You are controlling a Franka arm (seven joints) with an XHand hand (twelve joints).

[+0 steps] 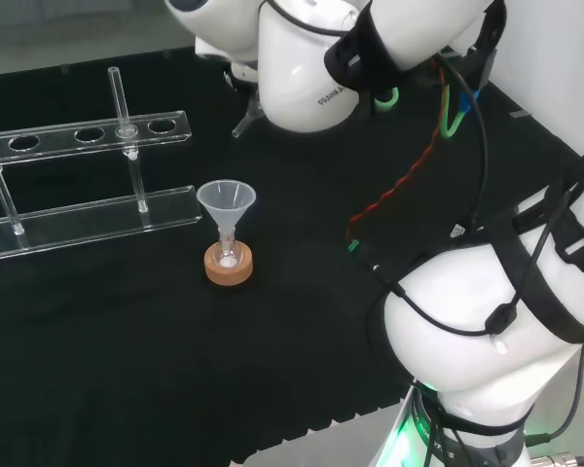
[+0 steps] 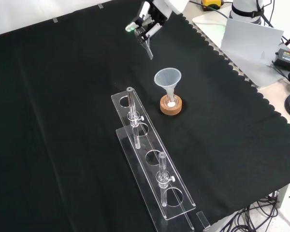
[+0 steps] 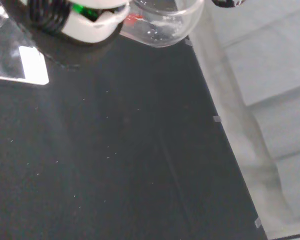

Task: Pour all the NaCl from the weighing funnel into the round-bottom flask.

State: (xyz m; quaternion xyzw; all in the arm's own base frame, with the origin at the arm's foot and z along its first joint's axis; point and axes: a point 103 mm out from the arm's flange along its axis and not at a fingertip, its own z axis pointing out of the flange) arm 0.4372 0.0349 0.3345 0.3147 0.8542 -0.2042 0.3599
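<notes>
Front view, left to right. Clear acrylic rack (image 2: 152,179) lies on the black cloth of the table (image 2: 53,121), glass tubes upright in its holes, kept clear of the work. Robot hand (image 2: 144,23) is raised at top, pinching the weighing funnel (image 2: 149,48), spout hanging down, probably to carry it over. Right of that, a plastic funnel (image 2: 167,79) sits in the flask (image 2: 170,103) on a cork ring (image 2: 171,107), steadying the round bottom; white powder shows inside.
</notes>
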